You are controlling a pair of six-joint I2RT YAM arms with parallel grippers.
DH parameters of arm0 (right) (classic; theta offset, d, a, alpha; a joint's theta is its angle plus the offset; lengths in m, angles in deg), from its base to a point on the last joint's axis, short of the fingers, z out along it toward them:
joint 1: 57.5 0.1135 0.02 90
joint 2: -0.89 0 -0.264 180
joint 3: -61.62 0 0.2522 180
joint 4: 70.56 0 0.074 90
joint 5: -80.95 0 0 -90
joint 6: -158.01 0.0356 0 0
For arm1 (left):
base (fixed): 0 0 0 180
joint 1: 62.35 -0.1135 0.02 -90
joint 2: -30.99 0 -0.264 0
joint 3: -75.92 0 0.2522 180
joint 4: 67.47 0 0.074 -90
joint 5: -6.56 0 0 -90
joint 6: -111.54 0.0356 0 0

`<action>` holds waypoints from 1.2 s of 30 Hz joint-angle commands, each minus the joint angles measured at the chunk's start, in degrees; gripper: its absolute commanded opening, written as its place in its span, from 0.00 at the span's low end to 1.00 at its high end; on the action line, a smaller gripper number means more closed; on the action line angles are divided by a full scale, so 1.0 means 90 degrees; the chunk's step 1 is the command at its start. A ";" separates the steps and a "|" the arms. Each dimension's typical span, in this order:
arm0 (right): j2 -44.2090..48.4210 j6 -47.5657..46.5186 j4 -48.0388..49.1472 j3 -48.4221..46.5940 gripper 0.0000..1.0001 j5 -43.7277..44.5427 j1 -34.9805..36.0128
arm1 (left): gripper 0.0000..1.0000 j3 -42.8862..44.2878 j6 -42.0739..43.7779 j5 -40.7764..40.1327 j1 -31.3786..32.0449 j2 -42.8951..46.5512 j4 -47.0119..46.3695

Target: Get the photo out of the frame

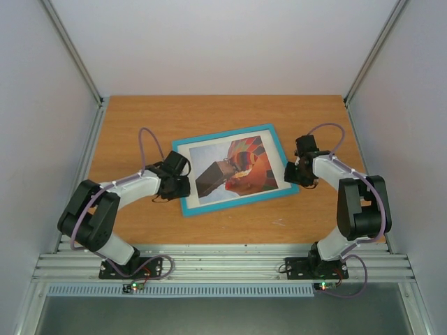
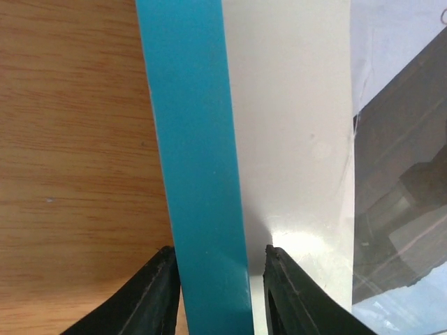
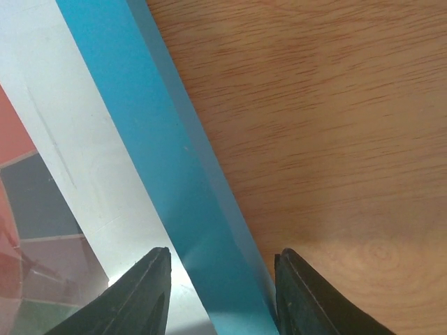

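The turquoise frame (image 1: 223, 134) lies face up in the middle of the table, with the balloon photo (image 1: 244, 164) inside it behind a white border. My left gripper (image 1: 185, 183) straddles the frame's left bar (image 2: 195, 139): the outer finger (image 2: 157, 293) touches the bar, and the inner finger (image 2: 293, 300) stands a little off it over the white border (image 2: 293, 139). My right gripper (image 1: 288, 171) straddles the right bar (image 3: 140, 105) the same way, with a gap at its inner finger (image 3: 140, 293). Both are open, gripping nothing. The balloon's dark basket covers part of the photo (image 2: 405, 174).
The wooden table (image 1: 140, 125) is closed in by white walls at the back and sides. An aluminium rail (image 1: 223, 265) with both arm bases runs along the near edge. Each arm's elbow sticks out toward its own side wall.
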 commanded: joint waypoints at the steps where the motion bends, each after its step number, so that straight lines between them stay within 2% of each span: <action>1: 0.0256 0.0066 -0.0013 0.0071 0.42 -0.0238 0.0011 | 0.32 -0.0093 -0.0296 0.0165 0.0335 0.0009 -0.0335; 8: 0.0375 0.0050 -0.0004 0.0176 0.29 0.0021 0.0006 | 0.25 -0.0111 -0.0509 0.0036 0.0702 0.0109 -0.0349; 14: 0.0666 0.0104 -0.0025 0.0285 0.22 0.0423 0.0006 | 0.19 0.0148 -0.0669 -0.0009 0.1104 -0.0034 -0.0437; 20: 0.0960 0.0185 -0.0119 0.0338 0.02 0.1121 0.0005 | 0.14 0.0321 -0.0869 -0.0292 0.1461 0.0006 -0.0492; 27: 0.1535 0.0188 -0.0230 0.0384 0.01 0.1295 0.0011 | 0.11 0.0504 -0.0867 -0.0614 0.1492 0.0344 -0.0350; 36: 0.1903 0.0188 -0.0202 0.0339 0.01 0.0684 0.0051 | 0.10 0.0565 -0.0701 -0.1363 0.1496 0.0822 0.0090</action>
